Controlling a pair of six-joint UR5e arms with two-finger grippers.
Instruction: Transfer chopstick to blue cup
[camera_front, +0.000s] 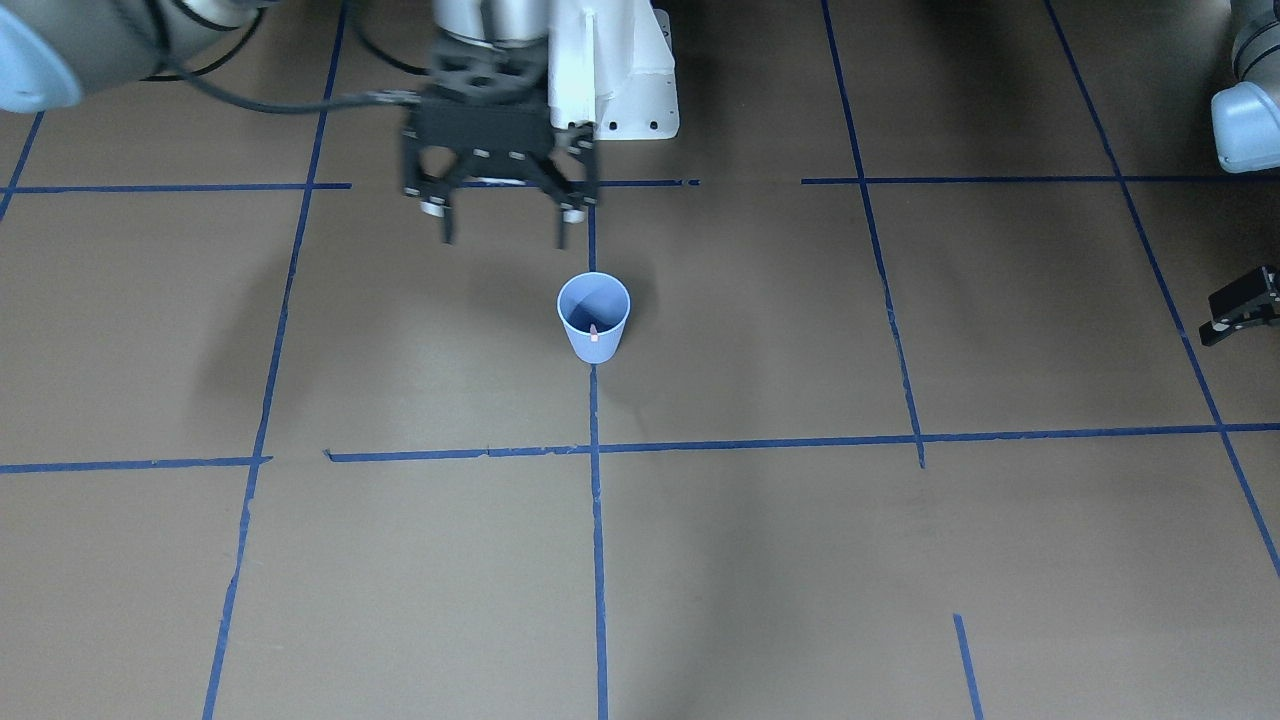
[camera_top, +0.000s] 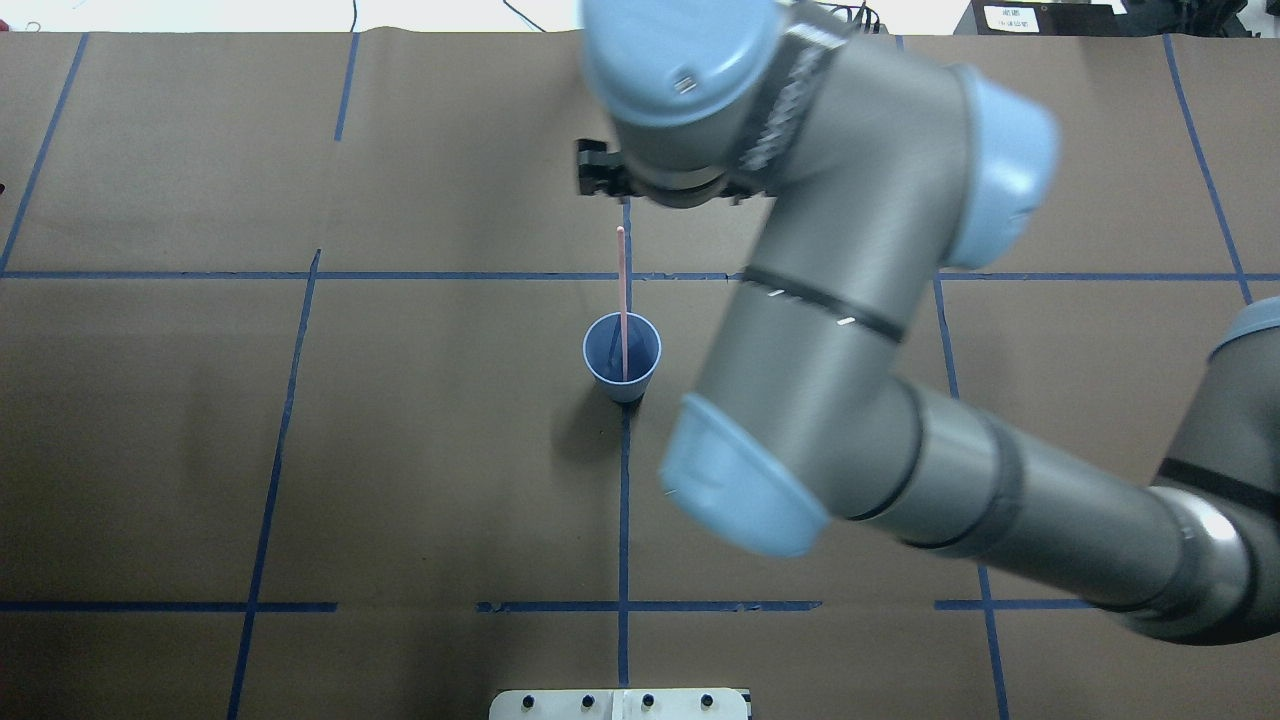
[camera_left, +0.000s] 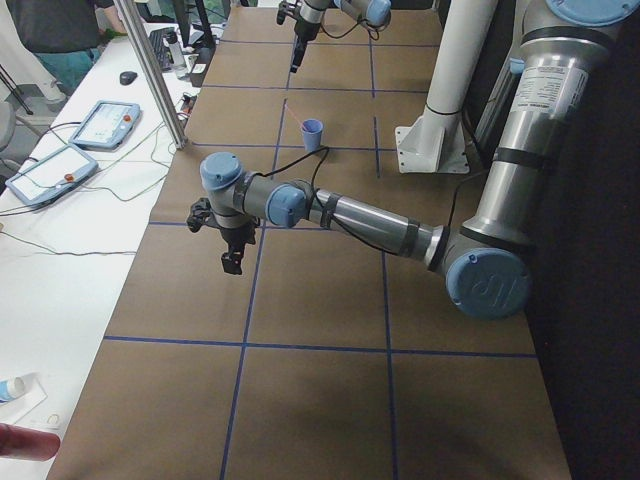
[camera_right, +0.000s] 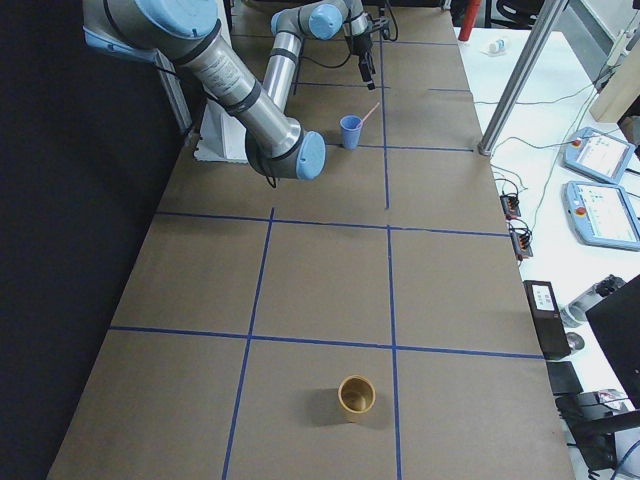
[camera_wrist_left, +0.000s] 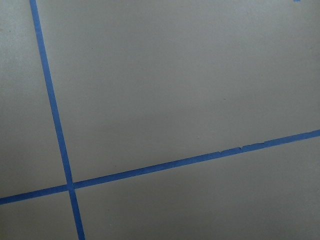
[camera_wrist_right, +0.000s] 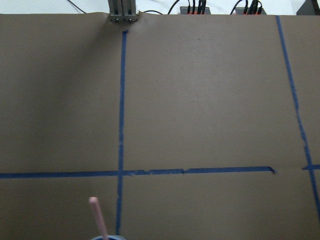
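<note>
The blue cup (camera_front: 593, 318) stands upright near the table's middle, on a blue tape line. One pale pink chopstick (camera_top: 622, 300) stands in it and leans on the rim, its top sticking well out; its tip shows in the right wrist view (camera_wrist_right: 97, 217). My right gripper (camera_front: 502, 238) hangs high above the cup, open and empty, apart from the chopstick. My left gripper (camera_front: 1215, 328) is far off at the table's left side, low over bare paper; it is open and empty. The cup (camera_right: 350, 131) and chopstick (camera_right: 370, 112) also show in the exterior right view.
A tan cup (camera_right: 356, 396) stands alone at the table's right end. The white robot base (camera_front: 620, 80) sits behind the blue cup. Blue tape lines grid the brown paper. Teach pendants (camera_left: 60, 165) lie on the side bench.
</note>
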